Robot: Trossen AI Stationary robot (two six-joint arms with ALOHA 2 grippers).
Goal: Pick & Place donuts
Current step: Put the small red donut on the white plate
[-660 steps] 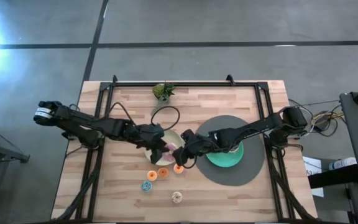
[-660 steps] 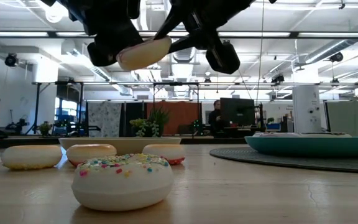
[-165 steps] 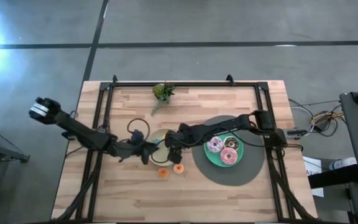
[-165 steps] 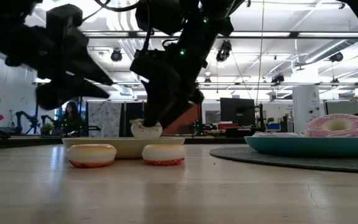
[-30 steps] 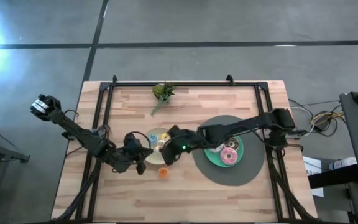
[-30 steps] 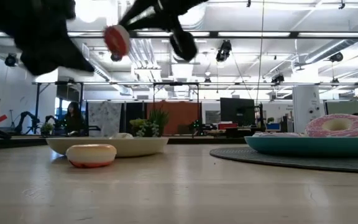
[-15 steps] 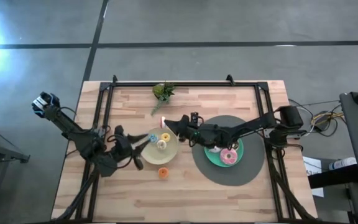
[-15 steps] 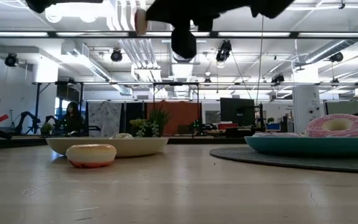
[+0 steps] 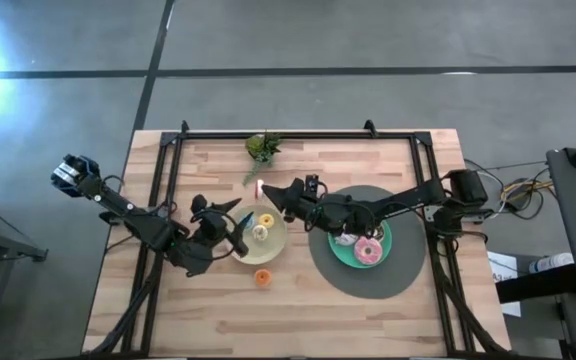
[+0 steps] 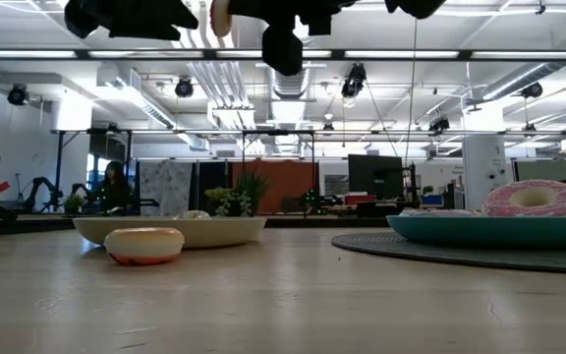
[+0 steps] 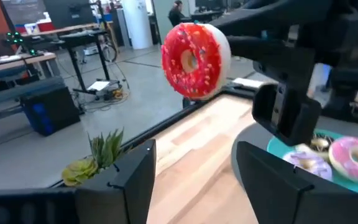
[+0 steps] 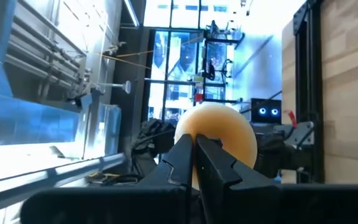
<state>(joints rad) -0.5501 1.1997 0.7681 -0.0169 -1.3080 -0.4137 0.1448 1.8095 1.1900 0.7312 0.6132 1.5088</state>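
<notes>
Dark and spread wide, gripping nothing: left gripper [image 9: 234,225], moving high above the left rim of the beige plate [image 9: 278,236]. Probably kept open there to wait its turn or to take the next ring.

Just below and to the right of those open fingers, loose on the wooden table [image 9: 198,310]: an orange donut [image 9: 262,277], not yet sorted, resting beside the plate rather than on it. Inside the plate, right in front of the left gripper, a cream mini donut [image 9: 260,232] and what looks like a blue one, though half hidden by the fingers.

Further right, lifted well clear of the wood: right gripper [image 9: 268,190], pinched narrow on the red donut [image 11: 196,60]. Clamped edge-on, sprinkled face turned toward the left wrist camera, pale underside showing between the closed fingers [image 12: 194,163] in the right wrist view. Held high above the plate's far rim, likely for carrying across to a drop.

Behind the right gripper, back along its arm: teal plate [image 9: 348,259] on a grey mat, already loaded with a pink donut [image 9: 369,250] and others.
</notes>
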